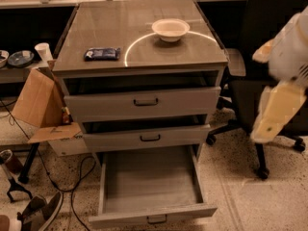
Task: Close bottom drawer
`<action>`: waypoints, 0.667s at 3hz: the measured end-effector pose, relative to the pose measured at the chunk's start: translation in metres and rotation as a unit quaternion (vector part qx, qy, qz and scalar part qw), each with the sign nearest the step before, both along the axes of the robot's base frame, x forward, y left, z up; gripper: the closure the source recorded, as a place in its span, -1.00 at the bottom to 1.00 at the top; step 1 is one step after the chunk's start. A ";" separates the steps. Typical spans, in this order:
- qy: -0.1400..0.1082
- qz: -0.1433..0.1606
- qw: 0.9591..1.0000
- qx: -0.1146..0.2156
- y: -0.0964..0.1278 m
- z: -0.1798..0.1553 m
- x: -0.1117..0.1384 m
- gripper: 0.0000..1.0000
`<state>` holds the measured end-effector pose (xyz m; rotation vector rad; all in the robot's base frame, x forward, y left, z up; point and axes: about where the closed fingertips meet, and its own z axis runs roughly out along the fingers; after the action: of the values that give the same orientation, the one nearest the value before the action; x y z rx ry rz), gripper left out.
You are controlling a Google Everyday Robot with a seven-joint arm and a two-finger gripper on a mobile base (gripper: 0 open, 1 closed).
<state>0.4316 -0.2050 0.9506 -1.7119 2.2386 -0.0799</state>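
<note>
The bottom drawer (151,184) of the grey cabinet (139,57) is pulled far out, showing a plain grey empty interior. Its short front panel with a small dark handle (157,219) sits at the lower edge of the view. The middle drawer (147,137) and the top drawer (143,101) each stand slightly ajar. My gripper (269,124), on the cream and white arm (291,52), hangs at the right of the view. It is beside the cabinet at about middle-drawer height and touches nothing.
A white bowl (170,29) and a dark blue packet (101,54) lie on the cabinet top. A black office chair (269,85) stands right of the cabinet behind my arm. An open cardboard box (41,105), cables and a table leg are on the left.
</note>
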 end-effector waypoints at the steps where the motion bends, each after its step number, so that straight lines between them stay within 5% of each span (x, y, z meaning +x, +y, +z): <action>1: 0.000 -0.008 0.999 0.040 0.037 -0.047 -0.014 -1.00; 2: 0.018 -0.010 0.995 0.099 0.084 -0.107 -0.034 -1.00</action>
<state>0.3980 -0.1209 0.8433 -1.5981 2.2079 0.1641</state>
